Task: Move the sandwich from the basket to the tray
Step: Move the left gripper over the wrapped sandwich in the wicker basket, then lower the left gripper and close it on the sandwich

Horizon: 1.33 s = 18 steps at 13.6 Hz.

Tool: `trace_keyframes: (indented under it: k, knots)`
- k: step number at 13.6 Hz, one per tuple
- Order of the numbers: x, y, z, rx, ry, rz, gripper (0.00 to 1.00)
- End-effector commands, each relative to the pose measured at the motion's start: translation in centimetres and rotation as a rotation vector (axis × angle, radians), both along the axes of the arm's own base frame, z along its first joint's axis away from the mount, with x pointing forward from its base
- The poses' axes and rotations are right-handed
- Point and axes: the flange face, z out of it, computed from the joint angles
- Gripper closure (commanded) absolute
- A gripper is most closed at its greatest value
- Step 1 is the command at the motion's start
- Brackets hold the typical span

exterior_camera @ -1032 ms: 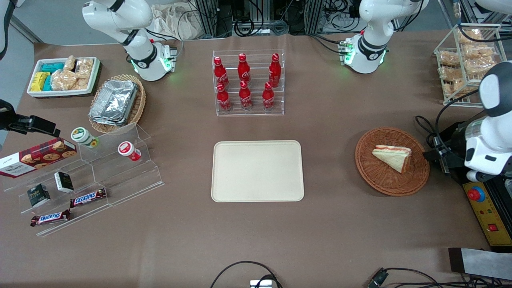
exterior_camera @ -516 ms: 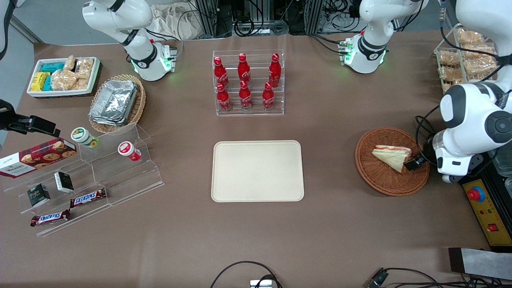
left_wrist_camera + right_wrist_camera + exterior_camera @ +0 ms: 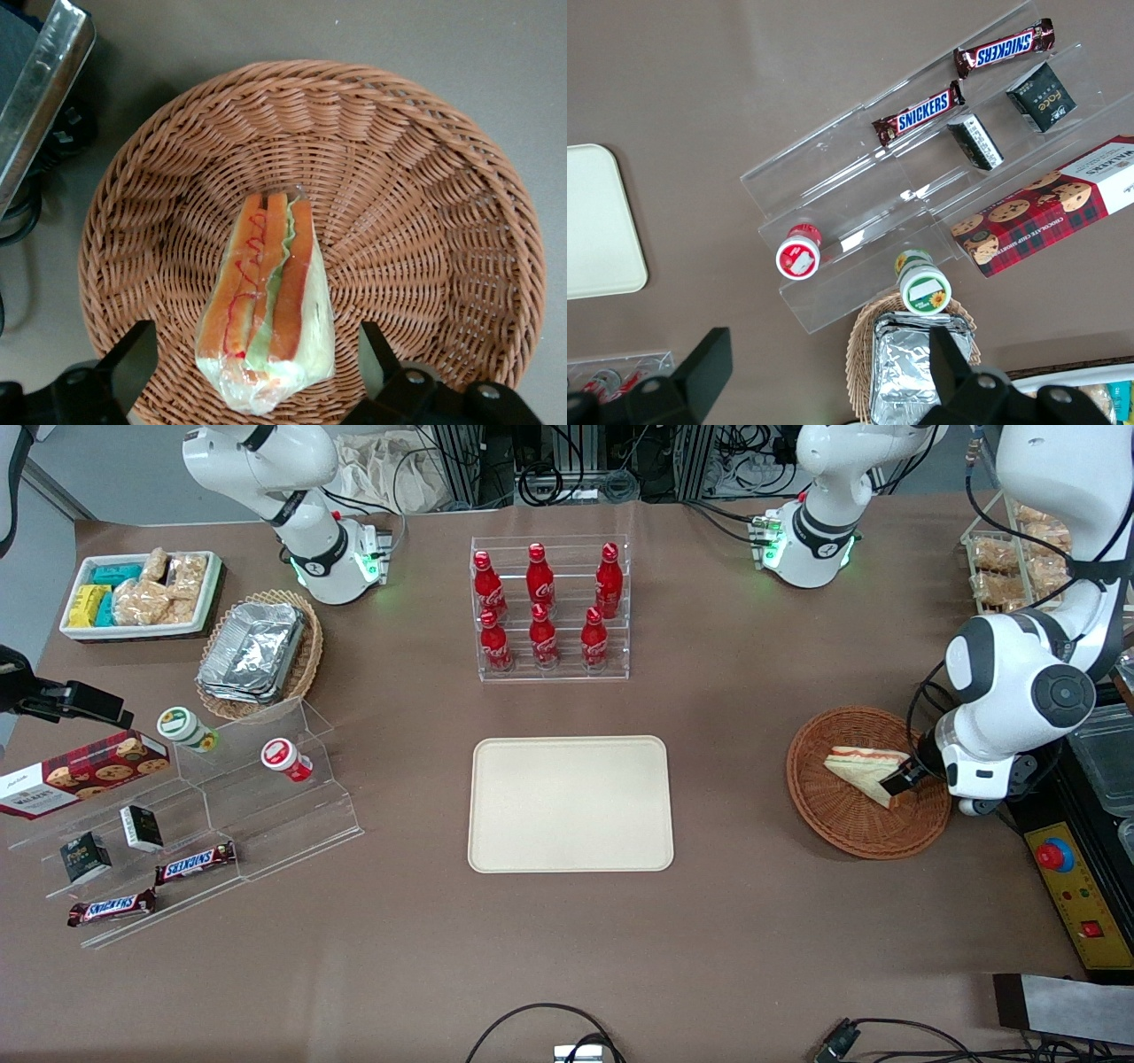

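The sandwich [image 3: 864, 771], a plastic-wrapped triangular wedge with red-orange and green filling, lies in the round reddish-brown wicker basket [image 3: 850, 824] toward the working arm's end of the table. My left gripper [image 3: 899, 779] hangs low over the basket at the sandwich's wide end. In the left wrist view the gripper [image 3: 257, 372] is open, its black fingers [image 3: 135, 359] standing on either side of the sandwich [image 3: 266, 292] with gaps to the wrap, above the basket [image 3: 425, 177]. The cream-beige tray [image 3: 570, 803] lies at the table's middle with nothing on it.
A clear rack of red cola bottles [image 3: 549, 611] stands farther from the camera than the tray. A wire rack of bagged snacks [image 3: 1019, 558], a clear container [image 3: 1103, 753] and a yellow control box with a red button [image 3: 1076, 886] lie beside the basket at the table's edge.
My left arm has swung in from the table's edge over the basket. The gripper has come down to the sandwich's wide end. The sandwich has not moved.
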Motion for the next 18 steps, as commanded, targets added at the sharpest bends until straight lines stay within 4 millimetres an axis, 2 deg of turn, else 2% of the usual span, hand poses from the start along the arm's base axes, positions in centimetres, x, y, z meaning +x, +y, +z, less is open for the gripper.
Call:
trace_keyframes:
  k: [1, 6, 7, 9, 11, 12, 13, 16, 18]
  knots:
    - [-0.5, -0.2, -0.6, -0.003, -0.016, 0.060, 0.00]
    - [-1.2, -0.3, -2.6, -0.009, 0.026, 0.078, 0.00]
    - [-1.3, -0.3, -2.9, -0.009, 0.032, 0.081, 0.05]
    - [-1.3, -0.5, -3.1, -0.006, 0.044, 0.124, 0.46]
    - [-1.3, -1.1, -3.0, 0.005, 0.050, 0.155, 0.69]
    - [-1.0, -1.4, -2.6, 0.009, 0.041, 0.162, 0.91]
    - [-0.8, -1.6, -1.9, 0.013, 0.030, 0.152, 1.00]
    - [0.3, -1.9, 1.6, 0.025, 0.057, 0.125, 1.00]
    - [2.1, -4.6, 5.5, 0.026, 0.081, 0.071, 1.00]
